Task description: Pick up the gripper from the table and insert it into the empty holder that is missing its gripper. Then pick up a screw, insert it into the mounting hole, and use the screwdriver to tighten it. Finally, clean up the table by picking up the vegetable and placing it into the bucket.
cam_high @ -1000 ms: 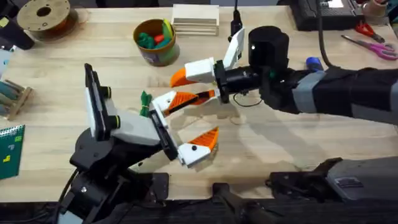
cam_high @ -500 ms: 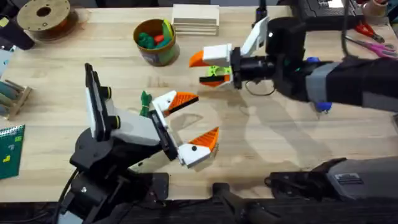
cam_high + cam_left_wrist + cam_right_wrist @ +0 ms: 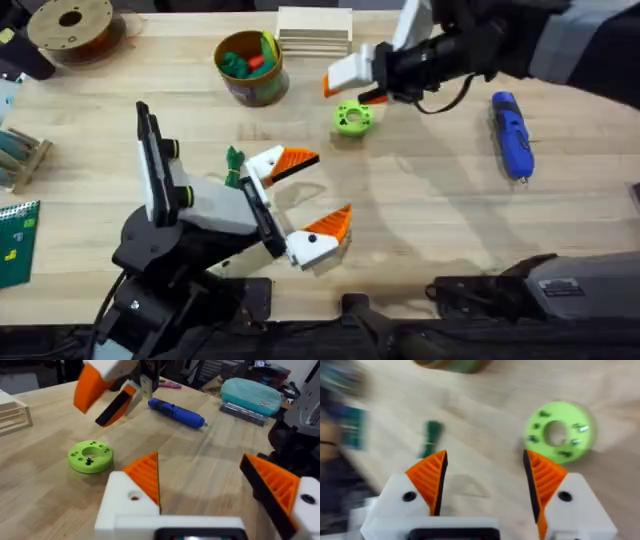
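**Both grippers open and empty**

Lay blue screwdriver (image 3: 511, 134) right of the green ring (image 3: 352, 118). Sat bucket (image 3: 251, 66) left of that ring, vegetable (image 3: 234, 161) below-left. Hovered just above the ring: right gripper (image 3: 350, 84), fingers apart, holding nothing. Rested below it: left gripper (image 3: 310, 198), spread wide, empty.

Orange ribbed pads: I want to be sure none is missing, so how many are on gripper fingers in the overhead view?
4: two on the left gripper; two at the right gripper. Its pads are partly hidden.
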You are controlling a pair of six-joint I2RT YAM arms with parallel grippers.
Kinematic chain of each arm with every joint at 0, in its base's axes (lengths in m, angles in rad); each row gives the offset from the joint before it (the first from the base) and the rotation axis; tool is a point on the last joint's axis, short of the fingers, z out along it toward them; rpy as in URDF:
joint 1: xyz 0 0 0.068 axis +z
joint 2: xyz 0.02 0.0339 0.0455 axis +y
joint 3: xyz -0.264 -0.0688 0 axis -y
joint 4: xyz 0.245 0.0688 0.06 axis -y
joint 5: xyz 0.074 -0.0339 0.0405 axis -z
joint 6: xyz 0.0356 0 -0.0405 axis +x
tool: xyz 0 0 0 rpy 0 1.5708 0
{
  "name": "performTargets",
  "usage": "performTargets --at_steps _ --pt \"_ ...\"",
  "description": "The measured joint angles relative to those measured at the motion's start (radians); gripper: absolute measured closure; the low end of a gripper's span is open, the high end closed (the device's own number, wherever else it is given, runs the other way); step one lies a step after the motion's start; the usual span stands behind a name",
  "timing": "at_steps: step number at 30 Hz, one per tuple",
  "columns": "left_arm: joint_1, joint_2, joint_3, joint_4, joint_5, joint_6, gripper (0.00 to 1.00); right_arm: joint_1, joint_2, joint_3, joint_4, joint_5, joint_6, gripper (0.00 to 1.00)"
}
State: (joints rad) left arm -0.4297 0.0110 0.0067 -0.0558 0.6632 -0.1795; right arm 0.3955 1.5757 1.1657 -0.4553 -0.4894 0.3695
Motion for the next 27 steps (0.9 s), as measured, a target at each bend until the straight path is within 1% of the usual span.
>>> performTargets --at_steps 3,5,7,9,11,16,17,23,26,27 --pt "0.0 0.0 0.0 0.0 0.0 0.0 0.014 0.07 0.0 0.03 -0.057 0.194 -0.128 0.17" --pt "0.0 0.0 0.0 0.0 0.0 0.0 0.014 0.113 0.0 0.03 -0.077 0.298 -0.189 0.17" --pt "0.0 0.0 0.0 0.0 0.0 0.0 0.014 0.149 0.003 0.03 -0.081 0.372 -0.237 0.184" --pt "0.0 0.0 0.0 0.0 0.0 0.0 0.014 0.173 0.012 0.03 -0.077 0.417 -0.27 0.214" --pt "0.0 0.0 0.0 0.0 0.0 0.0 0.013 0.188 0.033 0.03 -0.075 0.45 -0.294 0.266" --pt "0.0 0.0 0.0 0.0 0.0 0.0 0.014 0.198 0.11 0.03 -0.076 0.489 -0.323 0.488" --pt "0.0 0.0 0.0 0.0 0.0 0.0 0.014 0.198 0.121 0.03 -0.076 0.493 -0.325 0.511" --pt "0.0 0.0 0.0 0.0 0.0 0.0 0.014 0.198 0.159 0.03 -0.054 0.504 -0.33 0.55" --pt "0.0 0.0 0.0 0.0 0.0 0.0 0.014 0.198 0.163 0.03 -0.03 0.504 -0.333 0.62" --pt "0.0 0.0 0.0 0.0 0.0 0.0 0.014 0.198 0.163 0.03 -0.022 0.504 -0.333 0.629"
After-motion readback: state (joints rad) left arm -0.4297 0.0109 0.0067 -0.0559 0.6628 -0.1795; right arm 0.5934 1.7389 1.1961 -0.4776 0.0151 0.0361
